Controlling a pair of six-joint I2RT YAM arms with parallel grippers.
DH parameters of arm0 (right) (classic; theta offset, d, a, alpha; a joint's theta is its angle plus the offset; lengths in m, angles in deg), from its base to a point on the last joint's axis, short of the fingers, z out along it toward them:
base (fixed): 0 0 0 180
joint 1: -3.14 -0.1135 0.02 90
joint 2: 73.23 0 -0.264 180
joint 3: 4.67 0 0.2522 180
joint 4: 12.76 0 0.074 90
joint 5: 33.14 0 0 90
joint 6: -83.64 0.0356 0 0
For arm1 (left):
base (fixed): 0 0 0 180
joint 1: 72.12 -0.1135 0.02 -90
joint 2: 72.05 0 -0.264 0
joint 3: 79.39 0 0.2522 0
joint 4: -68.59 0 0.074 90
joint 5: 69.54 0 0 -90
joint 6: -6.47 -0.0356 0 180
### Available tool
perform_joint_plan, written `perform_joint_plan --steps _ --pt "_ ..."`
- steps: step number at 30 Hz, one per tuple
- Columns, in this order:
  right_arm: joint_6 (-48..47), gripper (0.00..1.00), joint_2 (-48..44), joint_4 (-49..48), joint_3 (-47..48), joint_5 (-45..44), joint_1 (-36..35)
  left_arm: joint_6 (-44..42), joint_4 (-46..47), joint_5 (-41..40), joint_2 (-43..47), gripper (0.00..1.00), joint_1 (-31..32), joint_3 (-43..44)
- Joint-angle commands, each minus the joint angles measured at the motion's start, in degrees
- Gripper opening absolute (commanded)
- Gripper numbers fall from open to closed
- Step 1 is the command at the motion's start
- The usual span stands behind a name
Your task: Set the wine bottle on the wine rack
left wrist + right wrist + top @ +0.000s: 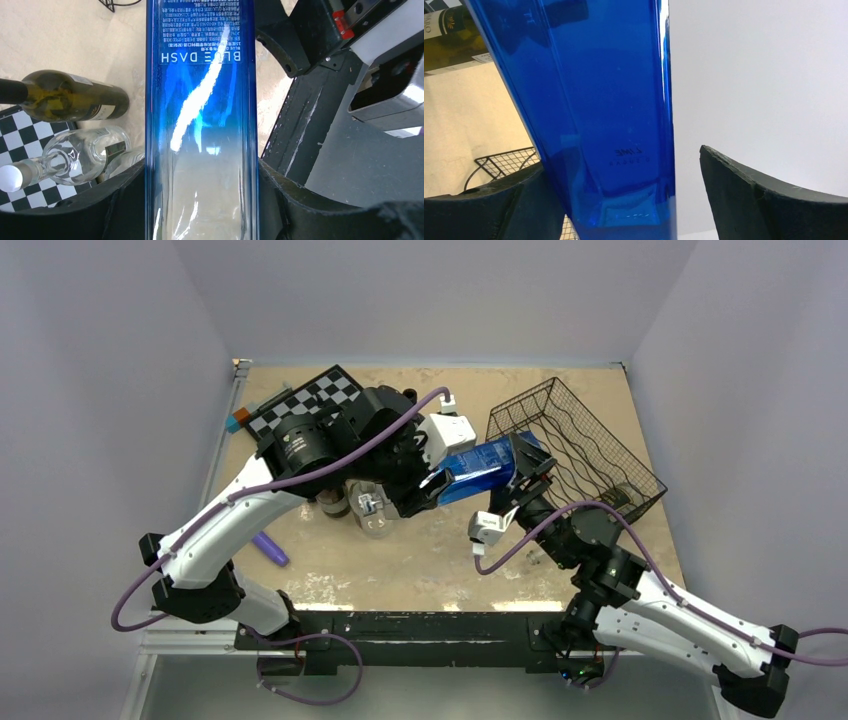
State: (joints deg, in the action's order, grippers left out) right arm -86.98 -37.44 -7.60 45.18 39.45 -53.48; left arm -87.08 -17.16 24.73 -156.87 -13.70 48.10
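A tall blue square glass bottle [485,468] is held in the air between the two arms, above the table's middle. My left gripper [430,485] is shut on it; in the left wrist view both black fingers press the bottle's [200,125] sides, with the gripper [201,200] at its clear end. My right gripper [530,475] is open around the bottle's blue base [604,100]. The bottle lies against its left finger [519,200], and a gap separates it from the right finger [749,190]. The black wire wine rack [580,445] stands at the back right, just behind the right gripper.
A dark green bottle [75,102] and a clear bottle [75,155] stand by the chessboard [310,400] at the back left, under the left arm. A purple object [270,548] lies at the front left. The rack's mesh [504,162] shows beneath the right gripper.
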Motion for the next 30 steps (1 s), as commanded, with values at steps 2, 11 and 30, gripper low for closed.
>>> perform_joint_plan --steps 2,11,30 --pt "3.3 0.98 -1.3 -2.1 0.3 -1.6 -0.6 1.1 9.1 -1.5 1.1 0.00 -0.2 3.4" --pt "5.6 0.99 -1.5 2.0 0.5 -2.6 -0.6 1.2 10.4 -3.9 0.9 0.00 -0.2 3.9" --pt "49.8 0.98 -4.0 36.9 21.4 -6.8 -0.5 1.1 16.5 -4.0 0.6 0.00 -0.7 -2.1"
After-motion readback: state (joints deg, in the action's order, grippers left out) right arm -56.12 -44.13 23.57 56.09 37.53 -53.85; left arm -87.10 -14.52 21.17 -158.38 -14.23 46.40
